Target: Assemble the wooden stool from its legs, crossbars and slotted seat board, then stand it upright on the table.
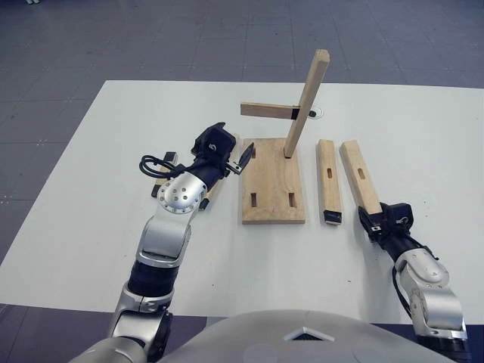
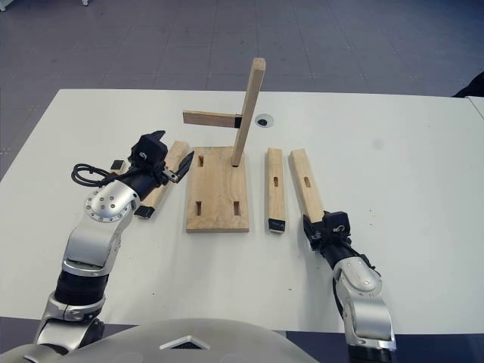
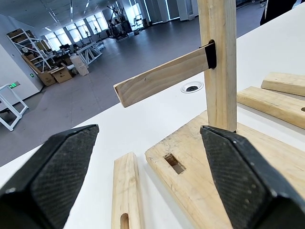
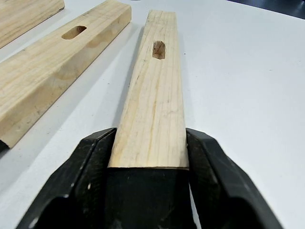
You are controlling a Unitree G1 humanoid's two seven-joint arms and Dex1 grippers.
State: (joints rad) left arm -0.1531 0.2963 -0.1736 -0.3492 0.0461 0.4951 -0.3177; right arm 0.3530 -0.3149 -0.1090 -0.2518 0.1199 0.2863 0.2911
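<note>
While right pincer (image 4: 147, 143) clamps the near end of a loose leg (image 4: 153, 81), left pincer (image 1: 233, 142) hangs open.
Beyond the open jaws: seat board (image 1: 272, 185), then an upright leg (image 1: 306, 98) carrying a crossbar (image 1: 265, 110). Risk: the end-grip gives poor leverage, so the loose leg may twist on lifting, or swing into the upright leg and topple it.

I think I am in a big workshop hall: gray floor tiles (image 1: 227, 38), shelves (image 3: 23, 42), cardboard boxes (image 3: 53, 76), long ceiling lights (image 3: 71, 8), machines (image 3: 114, 24) far back.
</note>
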